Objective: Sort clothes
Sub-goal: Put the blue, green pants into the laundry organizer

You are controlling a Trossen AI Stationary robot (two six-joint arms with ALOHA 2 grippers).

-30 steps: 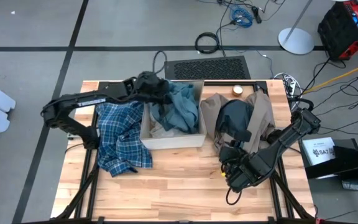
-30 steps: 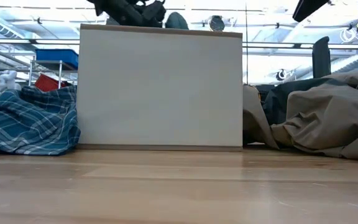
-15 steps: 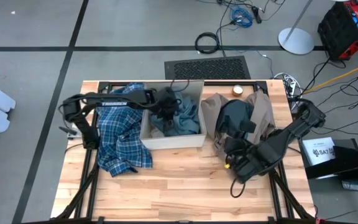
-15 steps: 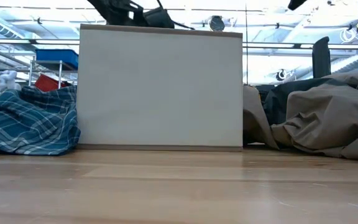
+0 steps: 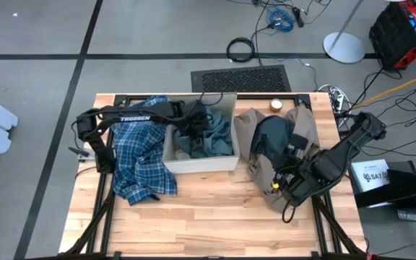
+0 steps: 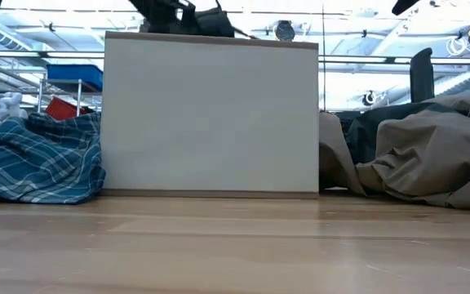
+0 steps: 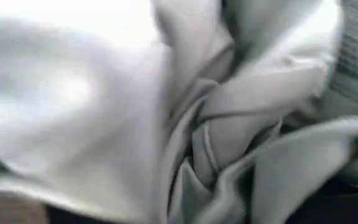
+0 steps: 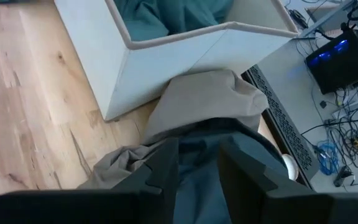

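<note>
The left gripper [image 5: 191,128] is down inside the cardboard box [image 5: 201,163], over the teal-green piece [image 5: 219,137]; its fingers are hidden, so its state cannot be told. Its arm reads "TROSSEN". The right gripper [image 8: 197,163] hangs slightly parted, grasping nothing, above the taupe-brown piece [image 5: 310,130] and dark piece [image 5: 271,139]. The plaid shirt [image 5: 141,160] lies left of the box.

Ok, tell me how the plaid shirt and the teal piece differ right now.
The plaid shirt is blue-white checked and lies spread on the table left of the box; the teal piece is plain and sits bunched inside the box, under the left gripper. Both are crumpled soft garments.
</note>
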